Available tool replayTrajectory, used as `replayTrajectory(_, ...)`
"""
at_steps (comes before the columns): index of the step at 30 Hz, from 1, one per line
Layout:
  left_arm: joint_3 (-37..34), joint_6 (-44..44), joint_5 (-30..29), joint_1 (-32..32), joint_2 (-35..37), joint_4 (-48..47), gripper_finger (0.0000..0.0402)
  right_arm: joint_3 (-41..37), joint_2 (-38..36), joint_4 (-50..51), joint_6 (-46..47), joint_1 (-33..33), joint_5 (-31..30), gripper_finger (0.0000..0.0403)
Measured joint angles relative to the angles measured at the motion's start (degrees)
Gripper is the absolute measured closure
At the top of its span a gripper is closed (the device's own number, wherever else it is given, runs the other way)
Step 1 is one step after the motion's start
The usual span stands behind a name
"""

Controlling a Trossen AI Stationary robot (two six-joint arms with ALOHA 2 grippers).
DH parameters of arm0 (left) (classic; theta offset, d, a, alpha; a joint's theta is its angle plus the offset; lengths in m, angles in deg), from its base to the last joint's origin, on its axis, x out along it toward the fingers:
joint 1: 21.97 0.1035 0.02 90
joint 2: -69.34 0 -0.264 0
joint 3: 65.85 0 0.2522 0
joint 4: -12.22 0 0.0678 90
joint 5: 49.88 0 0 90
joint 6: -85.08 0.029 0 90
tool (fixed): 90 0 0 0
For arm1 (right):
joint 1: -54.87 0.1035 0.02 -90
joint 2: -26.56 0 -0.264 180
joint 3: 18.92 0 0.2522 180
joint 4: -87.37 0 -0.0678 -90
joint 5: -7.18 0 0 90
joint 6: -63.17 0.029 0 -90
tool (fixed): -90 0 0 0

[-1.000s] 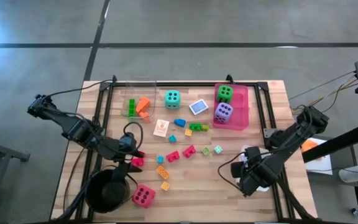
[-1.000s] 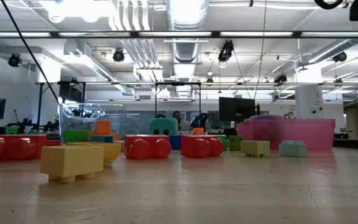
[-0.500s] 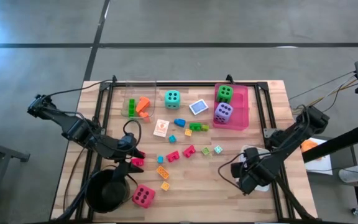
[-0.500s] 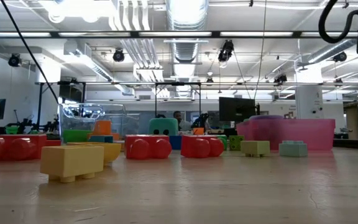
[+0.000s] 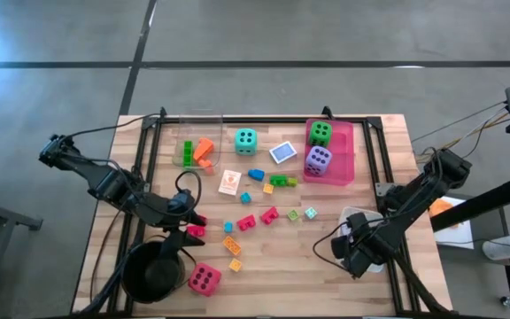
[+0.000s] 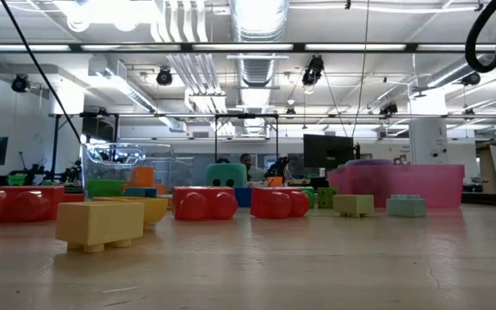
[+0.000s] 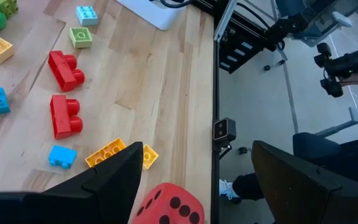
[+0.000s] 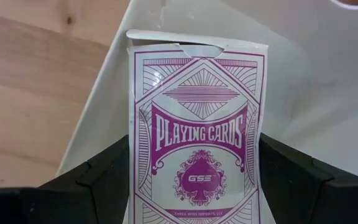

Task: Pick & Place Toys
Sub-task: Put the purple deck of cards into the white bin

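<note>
From above you see your left gripper (image 5: 187, 232) by the black pot (image 5: 153, 270) and pink-red die (image 5: 204, 279), its left wrist view showing fingers spread and empty, while your right wrist view shows the right gripper (image 8: 194, 186) part open around a playing-card box (image 8: 196, 130) over the white tray (image 8: 328, 93).

My two arms are dark, jointed and slim, with black cables looping loosely off them. My left gripper (image 7: 194, 180) ends in two broad, matte black, angular fingers (image 7: 107, 183)
</note>
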Motion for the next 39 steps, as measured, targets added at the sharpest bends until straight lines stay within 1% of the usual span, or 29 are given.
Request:
replayTrajectory(10,0.00,-0.17,0.00,0.00,-0.02,0.00,0.0098,-3.42,0.00,-5.74,-1.12,-0.01,0.02,0.0124)
replayTrajectory(16,0.00,-0.20,0.00,0.00,-0.02,0.02,0.0098,-3.71,0.02,-6.27,-3.38,-0.01,0.05,0.0124)
replayTrajectory(30,0.00,-0.21,-0.48,0.00,-0.04,0.02,0.0098,-3.71,0.02,-6.97,-5.20,-0.01,0.52,0.0123)
replayTrajectory(32,0.00,-0.23,-0.68,0.00,-0.04,0.02,0.0098,-3.71,0.02,-6.95,-5.19,-0.01,0.52,0.0109)
replayTrajectory(37,0.00,-0.36,-0.68,0.00,-0.04,0.02,0.0098,-3.67,0.02,-6.96,-5.27,-0.01,0.50,0.0046)
replayTrajectory(39,0.00,-0.58,-0.66,0.00,-0.04,0.02,0.0098,-3.67,0.02,-6.95,-5.47,-0.01,0.52,0.0031)
